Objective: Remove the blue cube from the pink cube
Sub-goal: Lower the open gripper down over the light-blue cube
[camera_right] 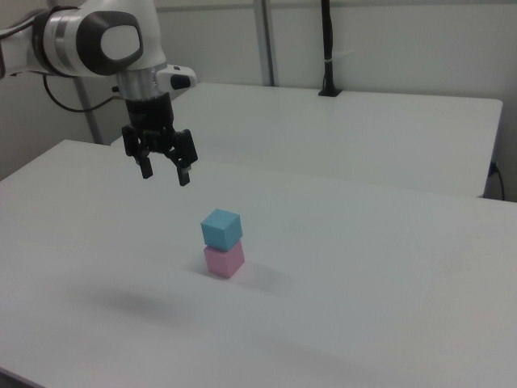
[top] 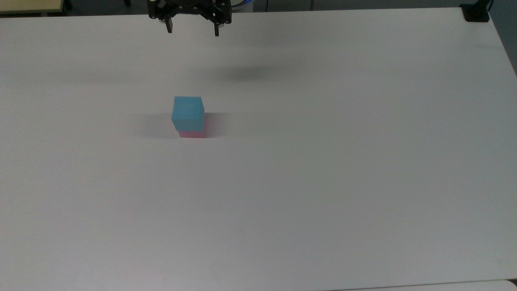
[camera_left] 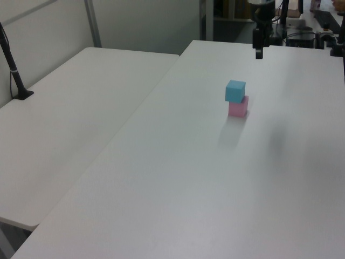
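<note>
The claw (camera_right: 166, 173) hangs with fingers apart over bare white table (camera_right: 388, 267), the blue cube (camera_right: 221, 229) below it (stacked on the pink cube (camera_right: 224, 260)), well apart.

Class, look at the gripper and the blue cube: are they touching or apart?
Apart. In the right view the open gripper hangs in the air up and to the left of the blue cube, with bare table visible between them.

A white, rounded arm (camera_right: 89, 40) with grey joint caps and a dark cable is seen. It is ended by a black gripper (camera_right: 164, 174) — two short, dark fingers (camera_right: 184, 175) — on a black bracketed body.
</note>
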